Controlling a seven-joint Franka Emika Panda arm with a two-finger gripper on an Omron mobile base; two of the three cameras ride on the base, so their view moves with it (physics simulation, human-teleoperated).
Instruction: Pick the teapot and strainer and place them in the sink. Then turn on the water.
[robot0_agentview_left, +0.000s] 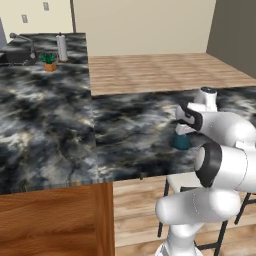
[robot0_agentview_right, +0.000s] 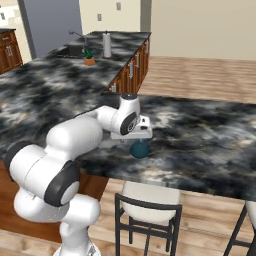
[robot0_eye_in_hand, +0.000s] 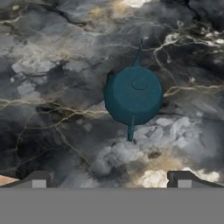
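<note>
The teal-blue teapot (robot0_eye_in_hand: 133, 95) stands on the dark marble counter, near its front edge, its lid and spout seen from above in the hand view. My gripper (robot0_eye_in_hand: 111, 180) hovers straight over it, open, with both fingertips (robot0_eye_in_hand: 39, 179) wide apart and nothing between them. From the base cameras the hand (robot0_agentview_left: 181, 132) hangs just above the teapot (robot0_agentview_left: 181, 142), apart from it; the same gripper (robot0_agentview_right: 136, 139) and teapot (robot0_agentview_right: 140, 149) show from the right. The black sink (robot0_agentview_left: 15, 56) with its grey faucet (robot0_agentview_left: 22, 40) lies far off at the counter's back left. The strainer and the water are out of view.
A potted green plant (robot0_agentview_left: 49, 62) and a white paper-towel roll (robot0_agentview_left: 62, 47) stand beside the sink. A stool (robot0_agentview_right: 150, 197) with a pale seat stands on the wooden floor below the counter's front edge. The L-shaped counter (robot0_agentview_left: 50, 120) stretches between teapot and sink.
</note>
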